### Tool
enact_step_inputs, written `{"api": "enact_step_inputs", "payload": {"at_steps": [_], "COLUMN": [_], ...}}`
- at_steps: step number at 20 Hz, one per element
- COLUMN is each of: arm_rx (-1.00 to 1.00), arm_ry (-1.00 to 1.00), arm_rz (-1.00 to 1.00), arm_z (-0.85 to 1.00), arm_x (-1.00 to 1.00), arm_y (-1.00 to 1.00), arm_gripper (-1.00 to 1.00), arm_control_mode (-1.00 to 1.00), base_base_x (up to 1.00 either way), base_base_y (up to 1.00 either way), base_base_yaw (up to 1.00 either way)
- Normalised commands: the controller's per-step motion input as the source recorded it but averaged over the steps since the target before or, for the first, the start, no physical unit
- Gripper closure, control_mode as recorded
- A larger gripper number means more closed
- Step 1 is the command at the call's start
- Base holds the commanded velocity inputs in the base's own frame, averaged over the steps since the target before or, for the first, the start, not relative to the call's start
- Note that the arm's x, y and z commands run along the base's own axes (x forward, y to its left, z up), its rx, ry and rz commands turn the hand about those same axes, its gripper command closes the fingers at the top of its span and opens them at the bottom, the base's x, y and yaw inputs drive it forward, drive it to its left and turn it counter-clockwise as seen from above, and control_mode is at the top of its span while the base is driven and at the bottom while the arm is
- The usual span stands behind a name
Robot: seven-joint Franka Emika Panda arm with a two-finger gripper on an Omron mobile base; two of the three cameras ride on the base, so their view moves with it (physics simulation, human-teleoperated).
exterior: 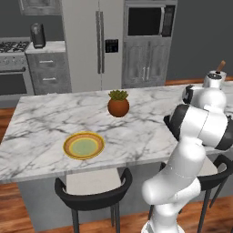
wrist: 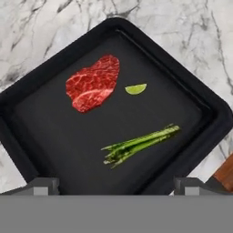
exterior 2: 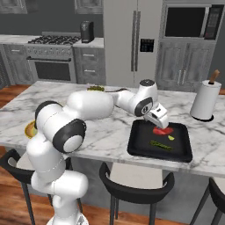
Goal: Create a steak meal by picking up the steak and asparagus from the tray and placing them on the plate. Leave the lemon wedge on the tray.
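Right now my gripper hangs above the far left part of the tray, jaws spread wide and holding nothing. Just below it lies the steak, apart from my fingertips. Right of the steak sits the lemon wedge, and nearer to me the asparagus lies flat on the tray floor. Well to the left on the marble counter stands the plate.

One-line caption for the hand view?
Red steak slab, green asparagus stalks and lemon wedge lie apart on black rectangular tray.
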Motion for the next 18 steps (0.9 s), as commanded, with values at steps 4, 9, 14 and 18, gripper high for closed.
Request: {"api": "enact_step_inputs", "payload": {"at_steps": [4, 9, 14, 18], "arm_rx": [0.00, 0.00, 0.00, 0.00], "arm_ry": [0.00, 0.00, 0.00, 0.02], "arm_rz": [-0.01, 0.00, 0.00, 0.00], "arm_z": [-0.36, -0.34, -0.34, -0.34], "arm_x": [0.27, 0.06, 0.08, 0.30], "arm_y": [-0.09, 0.00, 0.00, 0.00], "arm_gripper": [-1.00, -1.00, -1.00, -1.00], "arm_control_mode": [-1.00, -1.00, -1.00, -1.00], "base_base_x": [0.00, 0.00, 0.00, 0.00], "base_base_y": [0.00, 0.00, 0.00, 0.00], "base_base_yaw": [0.00, 0.00, 0.00, 0.00]}}
